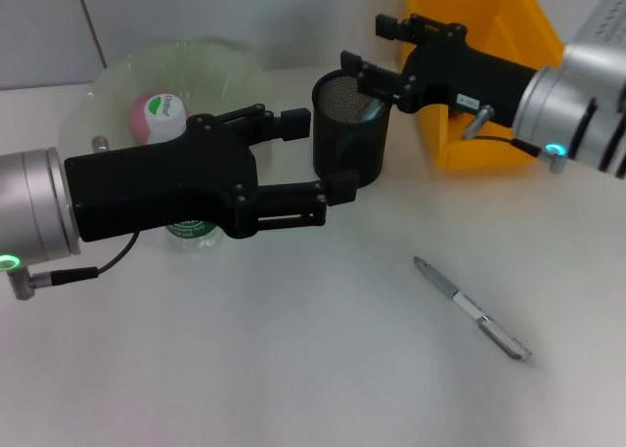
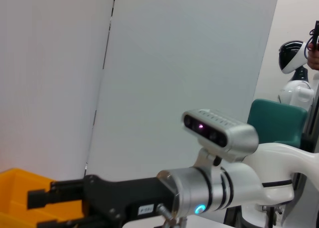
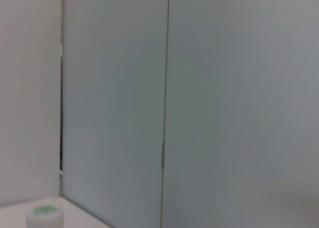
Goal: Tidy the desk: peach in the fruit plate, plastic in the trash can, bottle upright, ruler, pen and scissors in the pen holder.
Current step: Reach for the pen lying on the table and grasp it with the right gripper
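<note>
My L tool [image 1: 311,158], fingers spread open, nothing in it, hovers across the surface [image 1: 293,369] with tips right beside the pen holder [image 1: 349,134]; one finger looks to touch its base, can't confirm. My R tool [image 1: 360,73] sits over the holder's rim, tips well above the mouth, pointing sideways. Can't tell if shut or what it carries; a pale blue-ish glint inside the mesh, too hidden to name.

Status as I read it:
- Peach [image 1: 147,119]: in fruit plate [image 1: 117,75], partly behind bottle cap. Done.
- Bottle [image 1: 164,114]: standing upright just in front of the plate, white cap w/ green mark facing up; body mostly hidden by my L arm. Looks done.
- Pen [image 1: 469,306]: lying flat on the surface, well apart from holder, toward my R side. Not done.
- Ruler, scissors: not visible outside; prob. in holder already. Unconfirmed.
- Plastic: not seen anywhere; trash can [image 1: 489,36] interior mostly blocked by R arm. Unknown.

Est.: most of the way through; pen is the clear leftover.
</note>
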Available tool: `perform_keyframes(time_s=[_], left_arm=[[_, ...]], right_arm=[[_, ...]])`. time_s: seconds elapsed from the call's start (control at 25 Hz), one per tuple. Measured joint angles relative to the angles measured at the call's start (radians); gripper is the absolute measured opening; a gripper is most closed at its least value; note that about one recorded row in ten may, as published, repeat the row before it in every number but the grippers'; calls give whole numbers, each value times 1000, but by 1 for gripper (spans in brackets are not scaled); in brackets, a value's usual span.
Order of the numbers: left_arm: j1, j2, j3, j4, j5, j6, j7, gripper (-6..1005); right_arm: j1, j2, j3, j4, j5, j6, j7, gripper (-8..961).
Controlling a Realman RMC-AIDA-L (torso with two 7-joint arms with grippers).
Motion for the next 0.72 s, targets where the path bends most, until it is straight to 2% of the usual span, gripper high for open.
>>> perform_keyframes(time_s=[0.44,0.56,0.6,0.72], left_arm=[[-6,0,-17,4,0,18,4,807],[-9,0,-27,4,0,21,3,807],[-9,0,-30,4,0,22,2,806],[-9,1,-33,7,0,24,1,806]], right_arm=[[-104,-5,25,-206,-14,-149,192,667],[-128,-7,65,-282,-82,-204,296,667],[-134,-8,110,-343,-164,-252,383,667],[-135,-10,153,-396,-247,-299,470,667]])
